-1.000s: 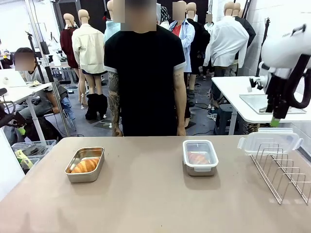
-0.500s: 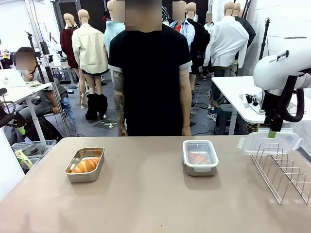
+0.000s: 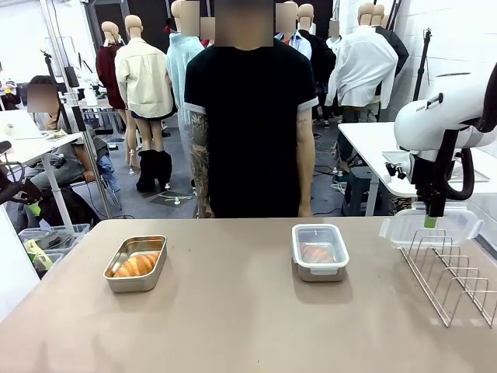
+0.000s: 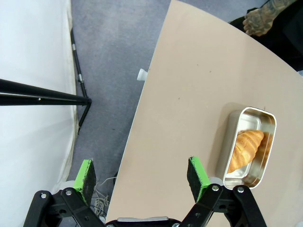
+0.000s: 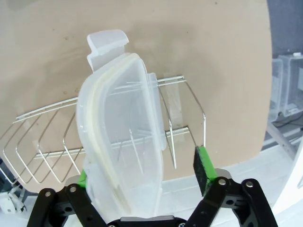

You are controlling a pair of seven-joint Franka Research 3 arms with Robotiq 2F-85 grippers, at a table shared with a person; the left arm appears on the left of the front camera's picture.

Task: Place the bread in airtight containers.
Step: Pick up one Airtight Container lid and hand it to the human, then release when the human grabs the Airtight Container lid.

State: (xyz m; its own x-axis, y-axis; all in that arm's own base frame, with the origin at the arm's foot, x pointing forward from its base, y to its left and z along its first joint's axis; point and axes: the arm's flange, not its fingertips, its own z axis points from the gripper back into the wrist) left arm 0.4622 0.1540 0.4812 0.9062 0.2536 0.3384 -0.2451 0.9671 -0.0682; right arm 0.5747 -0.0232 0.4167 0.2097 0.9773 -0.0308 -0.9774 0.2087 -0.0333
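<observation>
Right gripper (image 5: 142,175) is seen poised over the clear lid (image 3: 432,225) leaning in the wire rack (image 3: 454,273) at the table's right end; pads are spread wide, one on each side of the lid's edge, nothing clamped yet. Left gripper (image 4: 142,177) is held high over the table's left edge, jaws fully apart, empty.

One croissant (image 3: 137,265) is lying in the open steel pan (image 3: 136,263) on the left of the table (image 3: 233,326), no lid on it. The second croissant (image 3: 318,253) is already sealed in the lidded container (image 3: 320,251) near the middle, well apart from the first. A person (image 3: 248,116) is standing at the far side, hands down.

Step in hand, as judged: the spare lid is to be picked from the rack for the open pan. For a good pick, the lid should be centred between the pads and the rim gripped squarely, not the latch tab (image 5: 107,43). The rack wires should be kept out of the grip. The lid should be lifted straight up out of its slot before being carried across, or the rack could be dragged along.
</observation>
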